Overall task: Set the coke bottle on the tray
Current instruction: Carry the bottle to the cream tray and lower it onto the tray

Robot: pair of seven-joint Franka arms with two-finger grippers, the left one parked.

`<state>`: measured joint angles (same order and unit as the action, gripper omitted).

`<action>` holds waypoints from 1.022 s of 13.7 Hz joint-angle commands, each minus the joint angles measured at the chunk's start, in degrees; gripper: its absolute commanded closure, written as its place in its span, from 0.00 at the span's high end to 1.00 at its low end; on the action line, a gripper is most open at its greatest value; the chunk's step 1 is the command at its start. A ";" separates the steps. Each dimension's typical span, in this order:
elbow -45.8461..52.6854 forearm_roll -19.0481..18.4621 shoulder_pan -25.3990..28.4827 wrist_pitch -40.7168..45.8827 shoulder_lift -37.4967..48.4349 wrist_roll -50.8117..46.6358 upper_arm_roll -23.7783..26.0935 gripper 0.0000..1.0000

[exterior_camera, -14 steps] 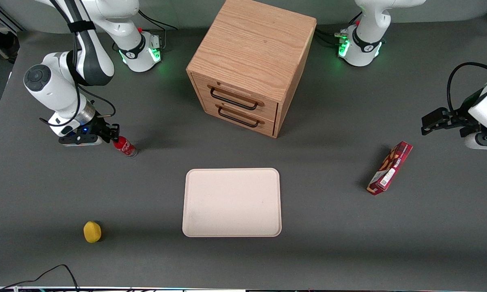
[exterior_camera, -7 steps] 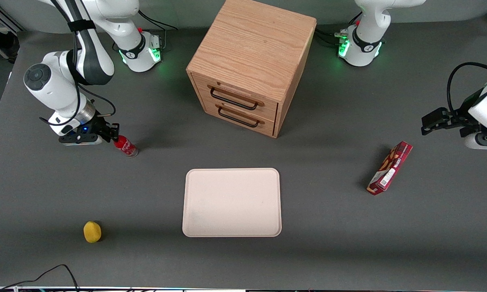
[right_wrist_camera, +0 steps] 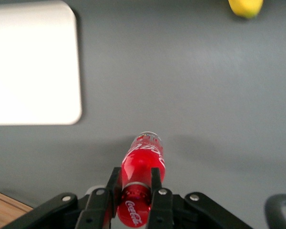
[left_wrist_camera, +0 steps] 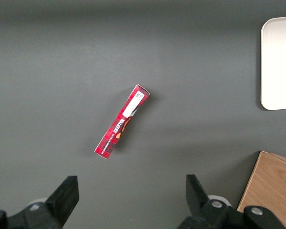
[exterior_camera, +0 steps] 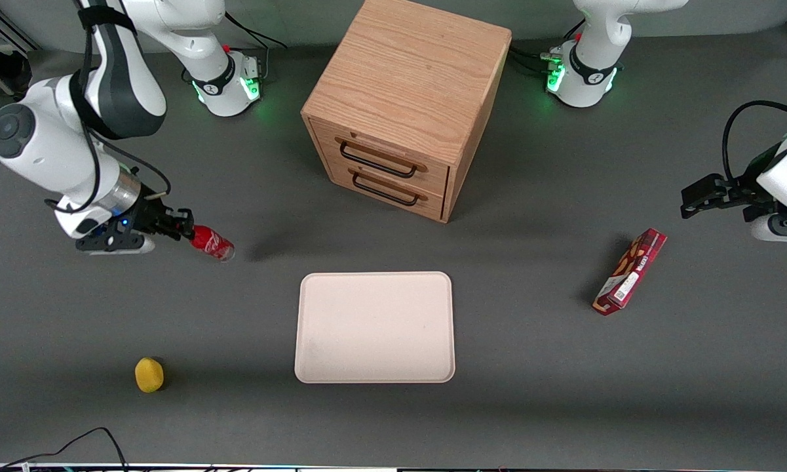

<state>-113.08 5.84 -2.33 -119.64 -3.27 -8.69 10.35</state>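
Note:
The coke bottle [exterior_camera: 213, 243] is a small slim red bottle with white lettering. My right gripper [exterior_camera: 187, 231] is shut on its cap end and holds it nearly upright, lifted off the grey table, at the working arm's end. In the right wrist view the black fingers [right_wrist_camera: 115, 185] clamp the bottle's neck [right_wrist_camera: 142, 167], clear base pointing away. The cream tray [exterior_camera: 375, 326] lies flat in the middle of the table, nearer the front camera than the bottle, and also shows in the right wrist view [right_wrist_camera: 33, 67].
A wooden two-drawer cabinet [exterior_camera: 406, 105] stands farther from the front camera than the tray. A yellow lemon-like object [exterior_camera: 149, 374] lies near the table's front edge. A red flat snack box [exterior_camera: 630, 271] lies toward the parked arm's end.
My right gripper has risen with the coke bottle in it, lifting it off the table and keeping it nearly upright; the arm's wrist moved outward and toward the camera.

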 commanded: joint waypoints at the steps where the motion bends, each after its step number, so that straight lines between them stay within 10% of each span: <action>1: 17.67 -0.65 2.49 4.32 -13.14 -7.11 1.78 0.00; 6: 47.02 -6.89 10.40 15.83 -33.08 -16.18 0.82 0.00; 14: 59.37 -6.37 23.60 6.98 -47.09 -22.67 -10.18 0.00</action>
<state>-58.39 -0.13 19.96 -110.91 -46.65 -28.34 1.55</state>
